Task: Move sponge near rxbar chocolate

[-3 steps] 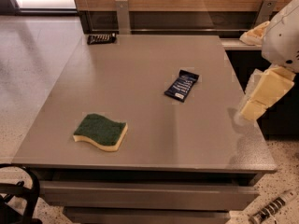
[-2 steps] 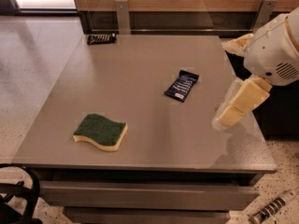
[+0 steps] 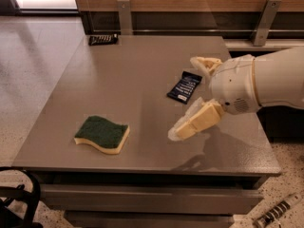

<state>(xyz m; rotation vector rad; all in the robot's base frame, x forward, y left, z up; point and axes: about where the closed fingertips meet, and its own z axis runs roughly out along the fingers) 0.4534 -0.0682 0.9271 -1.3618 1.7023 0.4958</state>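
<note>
The white, rounded plastic arm (image 3: 266, 82) enters from the right edge of the view, its forearm roughly level. At its end, right of centre, the two-finger gripper (image 3: 184, 98) points leftward. Its pale cream fingers (image 3: 197, 121) are spread wide apart, with nothing between them: the nearer slants down-left, the farther sits higher.

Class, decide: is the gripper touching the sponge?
Apart. The camera view shows bare table between the open gripper, on the right, and the sponge.
</note>
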